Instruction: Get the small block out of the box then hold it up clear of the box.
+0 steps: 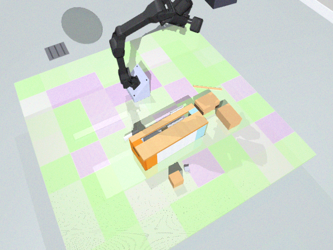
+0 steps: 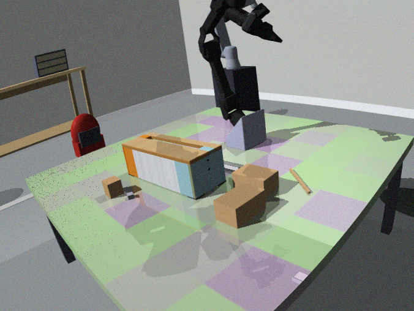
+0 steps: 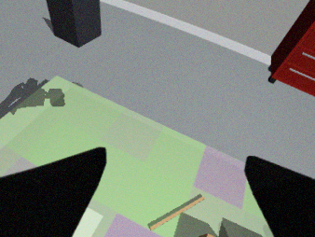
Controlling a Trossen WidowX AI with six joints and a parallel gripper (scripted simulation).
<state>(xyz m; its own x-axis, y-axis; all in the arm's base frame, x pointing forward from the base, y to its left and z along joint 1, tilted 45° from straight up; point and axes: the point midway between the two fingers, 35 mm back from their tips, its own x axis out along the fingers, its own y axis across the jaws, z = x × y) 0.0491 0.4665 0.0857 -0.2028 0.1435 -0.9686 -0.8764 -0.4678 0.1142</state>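
Observation:
The box (image 1: 172, 137) (image 2: 154, 168) stands upright on the table, with a wood-coloured slotted top, one orange end and one light-blue end. A white panel faces the top and exterior views; its clear front is turned away from them. Parts of the inside show through the top slot in the top view, but I cannot make out the small block on the shelf. A small grey-lavender cube (image 1: 186, 168) (image 2: 130, 195) lies on the table beside the box; whether it is the task's block I cannot tell. My gripper (image 3: 175, 160) is open and empty, high above the table and away from the box.
An orange-brown cube (image 1: 176, 179) (image 2: 112, 187) stands near the small cube. Two larger orange-brown blocks (image 1: 207, 102) (image 1: 228, 115) stand off the light-blue end. A thin stick (image 1: 207, 87) (image 2: 300, 181) (image 3: 177, 213) lies beyond them. The arm's lavender wedge base (image 1: 141, 85) (image 2: 252, 130) stands behind the box.

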